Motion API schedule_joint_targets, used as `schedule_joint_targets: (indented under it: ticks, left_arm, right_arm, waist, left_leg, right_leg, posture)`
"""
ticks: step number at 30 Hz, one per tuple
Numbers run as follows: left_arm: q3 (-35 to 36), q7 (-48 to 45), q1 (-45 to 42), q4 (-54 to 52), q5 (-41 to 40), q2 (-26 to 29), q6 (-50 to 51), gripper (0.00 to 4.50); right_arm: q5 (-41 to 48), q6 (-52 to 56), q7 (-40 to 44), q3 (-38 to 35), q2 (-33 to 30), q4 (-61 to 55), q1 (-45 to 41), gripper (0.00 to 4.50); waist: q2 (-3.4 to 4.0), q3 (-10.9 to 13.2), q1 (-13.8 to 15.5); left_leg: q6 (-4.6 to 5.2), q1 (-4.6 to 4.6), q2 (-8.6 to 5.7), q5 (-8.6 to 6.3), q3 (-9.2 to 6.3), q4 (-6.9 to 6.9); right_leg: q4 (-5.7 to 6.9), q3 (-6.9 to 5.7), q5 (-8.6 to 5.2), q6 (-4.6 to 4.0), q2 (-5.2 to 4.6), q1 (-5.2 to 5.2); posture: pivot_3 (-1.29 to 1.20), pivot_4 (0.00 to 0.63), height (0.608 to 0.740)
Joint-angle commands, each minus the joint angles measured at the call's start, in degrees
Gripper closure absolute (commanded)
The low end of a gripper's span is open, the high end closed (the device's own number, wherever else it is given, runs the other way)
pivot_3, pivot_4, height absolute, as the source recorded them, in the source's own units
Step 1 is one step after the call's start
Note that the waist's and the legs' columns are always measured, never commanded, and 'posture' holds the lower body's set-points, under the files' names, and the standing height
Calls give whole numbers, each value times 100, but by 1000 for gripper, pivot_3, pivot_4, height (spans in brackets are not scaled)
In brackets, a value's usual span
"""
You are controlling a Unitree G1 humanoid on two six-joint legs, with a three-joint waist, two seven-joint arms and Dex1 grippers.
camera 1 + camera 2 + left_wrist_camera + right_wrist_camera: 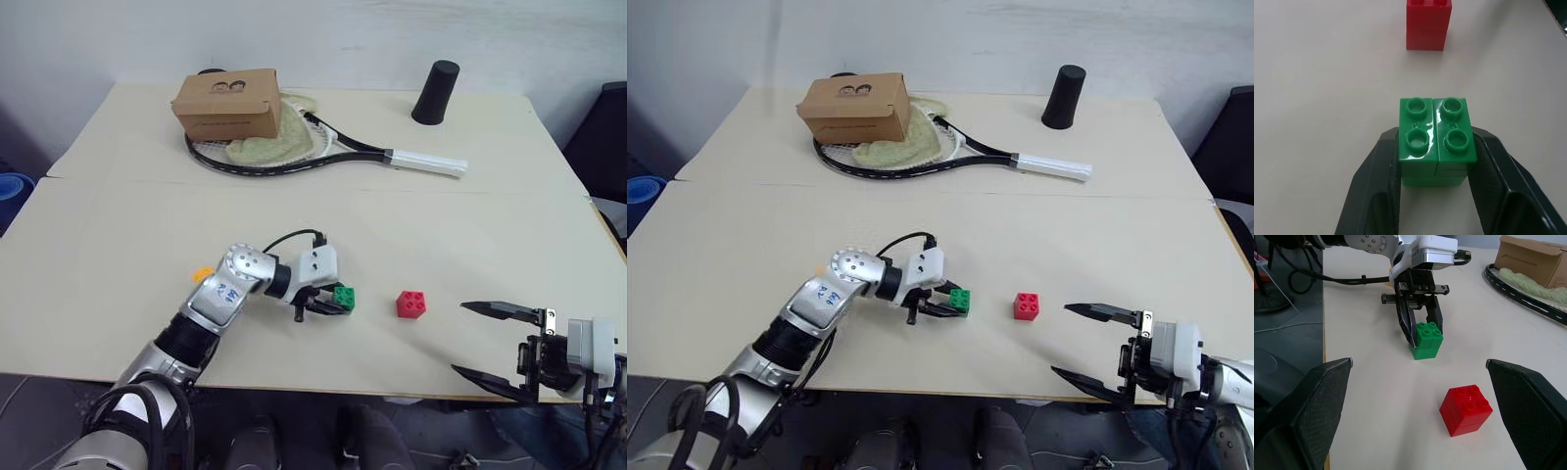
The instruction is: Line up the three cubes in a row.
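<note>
My left gripper (331, 305) is shut on the green cube (344, 297), its black fingers (1376, 186) pressing the cube's two sides low over the table. The red cube (410, 304) stands on the table a short way to the right of the green one, also seen as the red cube (1466, 410). A bit of the orange-yellow cube (203, 275) peeks out from behind my left forearm. My right gripper (458, 338) hangs open at the table's front edge, right of the red cube, with nothing between its fingers.
At the back of the table (118, 245) lies a tennis racket (294, 152) with a brown cardboard box (228, 104) and a pale green cloth (279, 137) on it. A black cup (436, 92) stands upside down at the back right.
</note>
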Motion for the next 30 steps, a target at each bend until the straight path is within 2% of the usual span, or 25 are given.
schedule_joint_targets:
  ticks: [1,9,10,11,15,20,23,28,29,30]
  left_arm:
    - [-92,-8,18,29,51,-130,-104,3018]
    - [-95,-102,-25,107,136,-174,-180,3018]
    - [-63,-138,-39,91,112,-158,-197,2307]
    - [-17,-142,-56,76,96,-153,-255,2127]
    - [281,-133,-149,-105,-21,-64,-488,901]
    - [903,-481,-77,-874,-541,441,-468,901]
    - [1515,-714,203,-1284,-938,1011,-533,901]
    - [3181,-693,1185,-1236,-1813,1661,-748,901]
    - [3597,-760,1517,-1174,-2033,1776,-746,629]
    - [4050,-802,1875,-1027,-2166,1892,-827,557]
  right_arm:
    - [96,-108,-86,-148,43,-245,54,0]
    - [38,-54,-329,46,44,-345,-76,0]
    - [30,-49,-351,69,46,-343,-98,0]
    - [28,-48,-363,80,49,-336,-109,0]
    - [56,-43,-408,123,58,-301,-153,0]
    - [103,-58,-367,203,67,-176,-231,0]
    - [119,-72,-245,308,85,15,-394,0]
    - [176,-22,-73,591,202,354,-863,0]
    - [176,-2,-68,670,244,412,-973,0]
    - [168,6,-59,756,298,471,-1091,0]
  waist:
    - [0,0,21]
    - [1,0,71]
    - [0,0,72]
    - [0,0,73]
    - [0,0,80]
    - [1,0,45]
    - [1,-1,-21]
    - [2,0,-91]
    - [2,0,-87]
    - [2,0,-101]
  left_leg:
    - [2,-1,-2,0,-1,1]
    - [5,0,-3,-2,-3,2]
    - [5,1,-3,-2,-3,2]
    - [5,0,-3,-2,-3,2]
    - [5,-3,-2,-1,-6,2]
    - [2,-3,4,0,-7,1]
    - [1,-1,5,1,-8,0]
    - [-3,11,8,1,-9,-8]
    - [-3,11,10,2,-10,-9]
    - [-3,10,8,1,-11,-8]
  right_leg:
    - [-1,-2,0,0,-2,1]
    - [-2,-4,0,0,-6,4]
    - [-2,-4,0,1,-6,4]
    - [-2,-4,0,1,-6,4]
    - [-2,-8,0,0,-5,3]
    - [-1,-9,0,-1,-15,3]
    - [0,-10,-1,-1,-27,4]
    - [7,-15,-6,-10,-38,4]
    - [6,-17,-6,-10,-39,4]
    - [7,-19,-6,-10,-43,5]
  posture:
    - [0,150,740]
    - [0,150,740]
    - [0,150,740]
    - [0,150,740]
    - [0,150,740]
    - [0,150,740]
    - [0,150,740]
    - [0,150,740]
    - [0,150,740]
    - [0,150,740]
